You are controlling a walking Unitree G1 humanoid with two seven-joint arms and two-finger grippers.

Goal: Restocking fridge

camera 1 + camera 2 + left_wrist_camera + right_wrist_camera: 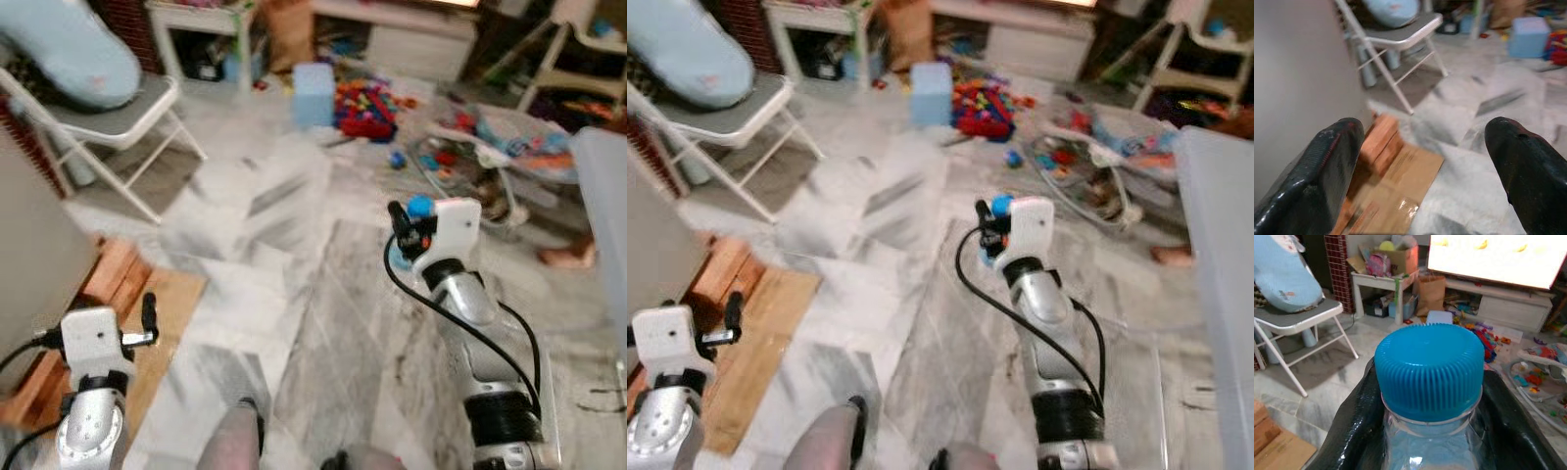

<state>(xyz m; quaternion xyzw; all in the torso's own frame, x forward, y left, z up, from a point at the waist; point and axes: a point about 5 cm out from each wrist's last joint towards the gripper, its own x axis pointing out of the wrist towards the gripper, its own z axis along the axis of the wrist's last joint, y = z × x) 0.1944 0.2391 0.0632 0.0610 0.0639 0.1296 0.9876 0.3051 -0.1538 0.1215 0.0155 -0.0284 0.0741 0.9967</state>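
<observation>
Bottle (1430, 431) with blue cap (1428, 369) upright in my right gripper (409, 235), fingers (1352, 431) clamped on either side of neck, carried out front above marble floor (323, 323). My left gripper (147, 318) low at side, fingers (1327, 166) spread apart, nothing between them, over cardboard (1396, 196) beside grey wall (1298, 98). Folding chair (118, 117) and scattered toys (367, 103) ahead (picture blurred). Judgement: bottle picked up and in transit; reaching fridge and placing bottle inside remain.
</observation>
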